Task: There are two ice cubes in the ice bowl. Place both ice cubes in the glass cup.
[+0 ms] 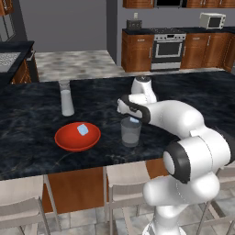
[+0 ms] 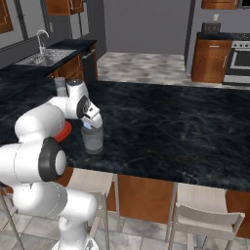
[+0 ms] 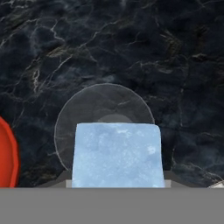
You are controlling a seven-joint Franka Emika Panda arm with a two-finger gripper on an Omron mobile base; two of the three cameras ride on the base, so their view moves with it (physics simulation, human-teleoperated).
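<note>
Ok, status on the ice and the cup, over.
Gripper shut on one pale blue ice cube, above the transparent grey glass cup. Second cube in the red-orange round bowl. Nothing in the way.

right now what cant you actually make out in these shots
- Finger pads: in the hand view the held ice cube covers them, so the contact is unseen.
- Gripper: its opening shows only small in both base views.
- Ice bowl: in the right base view the arm covers most of it, cube included.
- Glass cup: part of its bottom is hidden behind the held cube in the hand view.
</note>
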